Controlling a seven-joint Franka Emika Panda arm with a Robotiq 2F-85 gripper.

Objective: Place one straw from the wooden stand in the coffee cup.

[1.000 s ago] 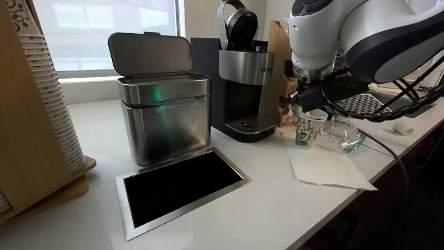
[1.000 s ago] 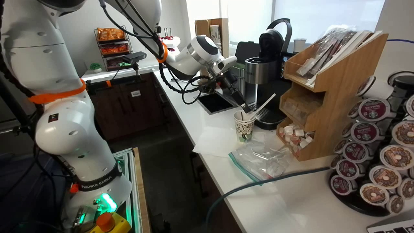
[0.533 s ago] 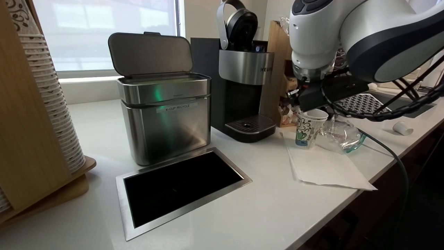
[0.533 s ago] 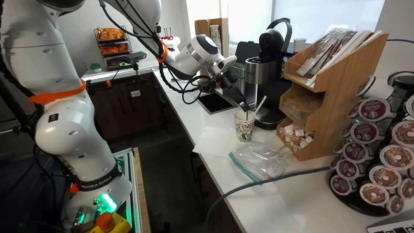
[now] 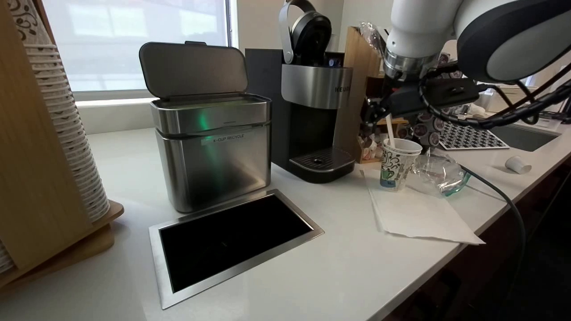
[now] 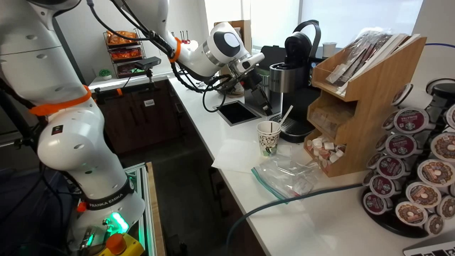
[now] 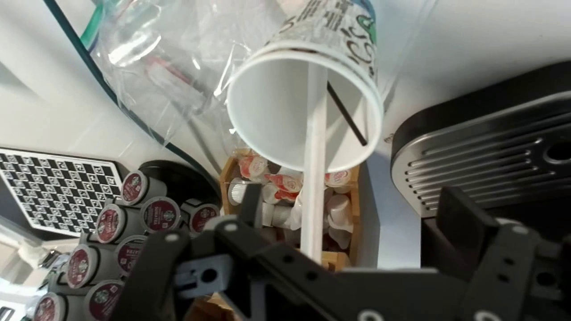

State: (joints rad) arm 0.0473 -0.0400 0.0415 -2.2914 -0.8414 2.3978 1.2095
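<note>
Straw (image 7: 315,156), slim, in paper cup (image 7: 274,104)

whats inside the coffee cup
The wrist view shows a white straw and a thin dark stirrer in the coffee cup, the straw sticking up past its rim. The cup's wall covers its bottom and the straw's lower end, so anything lying there can't be seen.

Gripper (image 7: 357,206) raised away from cup (image 6: 269,143), white straw (image 7: 315,142) steeper

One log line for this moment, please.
gripper: open, holding nothing | white straw: slanted in coffee cup | thin dark stick: also inside | task: looks done
</note>
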